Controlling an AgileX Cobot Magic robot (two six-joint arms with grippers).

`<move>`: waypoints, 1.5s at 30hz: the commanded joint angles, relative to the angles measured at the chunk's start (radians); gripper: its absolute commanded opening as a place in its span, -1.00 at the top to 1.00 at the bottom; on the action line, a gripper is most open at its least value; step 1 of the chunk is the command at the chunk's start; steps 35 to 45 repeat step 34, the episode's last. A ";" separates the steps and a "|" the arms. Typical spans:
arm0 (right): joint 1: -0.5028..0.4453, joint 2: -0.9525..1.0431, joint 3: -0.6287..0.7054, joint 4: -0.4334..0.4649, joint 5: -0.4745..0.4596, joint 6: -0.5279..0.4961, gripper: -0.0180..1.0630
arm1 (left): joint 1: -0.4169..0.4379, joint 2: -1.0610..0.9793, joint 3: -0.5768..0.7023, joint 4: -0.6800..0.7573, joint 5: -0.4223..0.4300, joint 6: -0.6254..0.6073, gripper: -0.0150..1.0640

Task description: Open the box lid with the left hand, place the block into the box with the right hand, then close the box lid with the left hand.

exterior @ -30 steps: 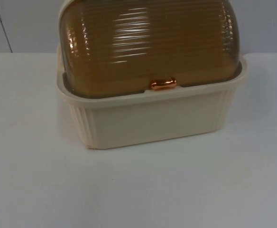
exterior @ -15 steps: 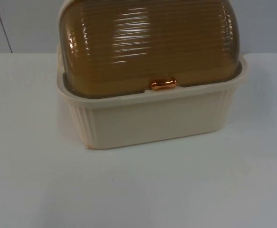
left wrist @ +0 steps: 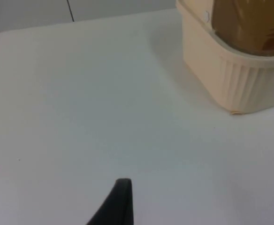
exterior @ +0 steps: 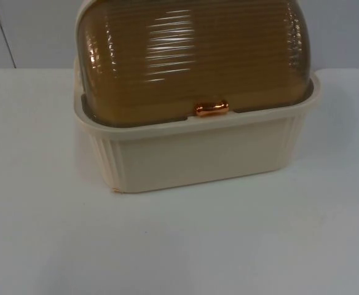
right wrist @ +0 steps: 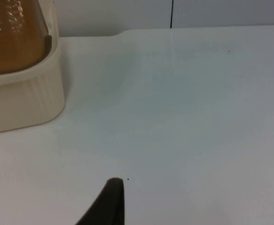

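A cream ribbed box (exterior: 192,157) stands at the back middle of the table. Its amber see-through ribbed lid (exterior: 192,55) is down and closed, with a small copper handle (exterior: 211,109) at the lid's front edge. My left gripper (left wrist: 120,206) hangs over bare table on the left side of the box (left wrist: 231,70), well apart from it. My right gripper (right wrist: 110,204) hangs over bare table on the right side of the box (right wrist: 19,101), also well apart. Nothing can be seen through the lid (right wrist: 10,37).
The white table top (exterior: 179,246) runs wide in front of the box and on both sides. The grey partition wall (exterior: 32,31) rises right behind the box.
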 commanded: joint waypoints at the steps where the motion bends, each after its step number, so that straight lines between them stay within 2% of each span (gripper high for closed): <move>1: -0.001 -0.003 0.012 -0.005 0.014 0.000 -0.98 | -0.005 -0.003 0.005 0.013 0.001 -0.021 -0.96; 29: -0.002 -0.003 0.017 0.003 0.020 0.000 -0.98 | -0.003 -0.003 0.005 0.013 -0.001 -0.021 -0.96; 34: -0.002 -0.003 0.017 0.003 0.020 0.000 -0.98 | 0.050 -0.003 0.005 0.013 -0.001 -0.021 -0.96; 45: -0.002 -0.003 0.017 0.003 0.020 0.000 -0.98 | 0.050 -0.003 0.005 0.013 -0.001 -0.021 -0.96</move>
